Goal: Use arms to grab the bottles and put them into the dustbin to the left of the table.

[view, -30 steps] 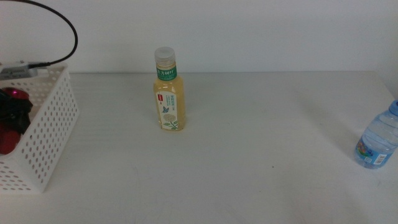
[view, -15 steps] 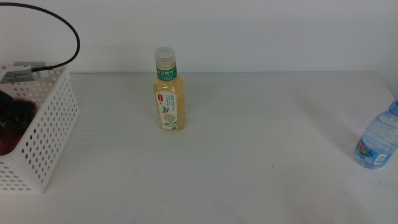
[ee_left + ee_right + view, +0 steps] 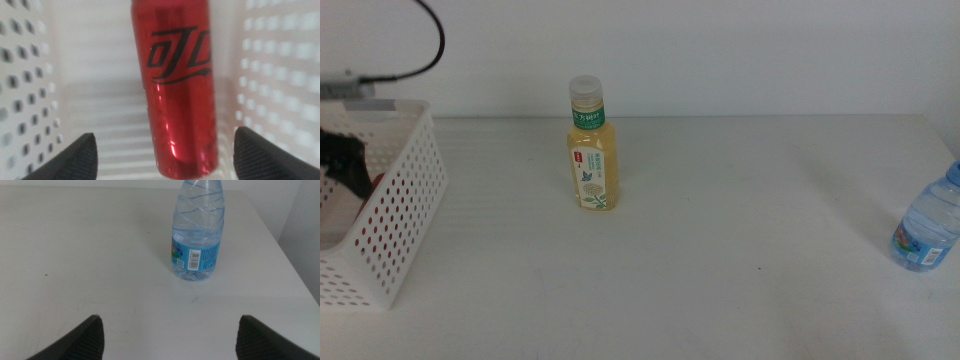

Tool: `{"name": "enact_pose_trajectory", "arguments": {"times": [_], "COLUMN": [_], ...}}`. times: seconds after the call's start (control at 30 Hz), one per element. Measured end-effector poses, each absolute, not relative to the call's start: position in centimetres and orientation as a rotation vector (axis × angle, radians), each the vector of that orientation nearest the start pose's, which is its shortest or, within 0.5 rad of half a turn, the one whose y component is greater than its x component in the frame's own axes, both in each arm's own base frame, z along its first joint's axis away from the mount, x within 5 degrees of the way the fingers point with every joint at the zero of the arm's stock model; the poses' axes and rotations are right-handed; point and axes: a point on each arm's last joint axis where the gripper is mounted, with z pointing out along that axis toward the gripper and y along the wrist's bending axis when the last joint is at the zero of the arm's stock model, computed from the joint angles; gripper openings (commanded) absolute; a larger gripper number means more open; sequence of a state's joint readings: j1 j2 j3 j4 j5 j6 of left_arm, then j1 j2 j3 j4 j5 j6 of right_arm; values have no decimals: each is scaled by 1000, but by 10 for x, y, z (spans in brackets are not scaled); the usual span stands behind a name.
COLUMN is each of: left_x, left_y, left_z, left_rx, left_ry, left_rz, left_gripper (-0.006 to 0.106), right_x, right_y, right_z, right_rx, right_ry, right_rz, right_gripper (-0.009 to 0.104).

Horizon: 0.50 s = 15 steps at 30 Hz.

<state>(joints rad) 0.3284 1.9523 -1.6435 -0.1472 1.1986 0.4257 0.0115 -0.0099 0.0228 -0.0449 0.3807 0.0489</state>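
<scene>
The white perforated dustbin (image 3: pixel 405 215) stands at the table's (image 3: pixel 720 260) left edge. My left gripper (image 3: pixel 345 165) is inside it with its jaws open. In the left wrist view the red soda can (image 3: pixel 180 85) lies on the dustbin floor between the holed walls (image 3: pixel 25 75), beyond my open, empty left gripper (image 3: pixel 166 135). The pale-yellow bottle (image 3: pixel 590 150) stands upright at the table's middle back. The clear water bottle (image 3: pixel 927 228) stands at the right edge. It also shows in the right wrist view (image 3: pixel 197 230), ahead of my open right gripper (image 3: pixel 170 322), well apart from it.
A black cable (image 3: pixel 430 45) loops above the dustbin. The table's right edge (image 3: pixel 280 245) runs close beside the water bottle. The right arm is out of the middle view.
My left gripper, which held the red can in the dustbin, has let the can go, risen a little, and now sits open above it. The bottles have not moved.
</scene>
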Motion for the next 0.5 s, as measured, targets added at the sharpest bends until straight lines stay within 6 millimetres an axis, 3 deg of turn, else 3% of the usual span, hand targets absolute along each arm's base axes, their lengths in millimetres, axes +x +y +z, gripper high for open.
{"name": "enact_pose_trajectory", "arguments": {"times": [0.27,0.5], "left_x": [360,322], "left_y": [64,13], "left_z": [343,403], "left_rx": [175,277], "left_ry": [2688,2508], "left_rz": [56,54], "left_gripper": [87,87], "right_x": [52,52], "right_y": [-1,-1], "right_z": [172,172], "right_rx": [7,7], "right_ry": [1877,1877], "right_rz": [-3,-3], "right_gripper": [74,74]}}
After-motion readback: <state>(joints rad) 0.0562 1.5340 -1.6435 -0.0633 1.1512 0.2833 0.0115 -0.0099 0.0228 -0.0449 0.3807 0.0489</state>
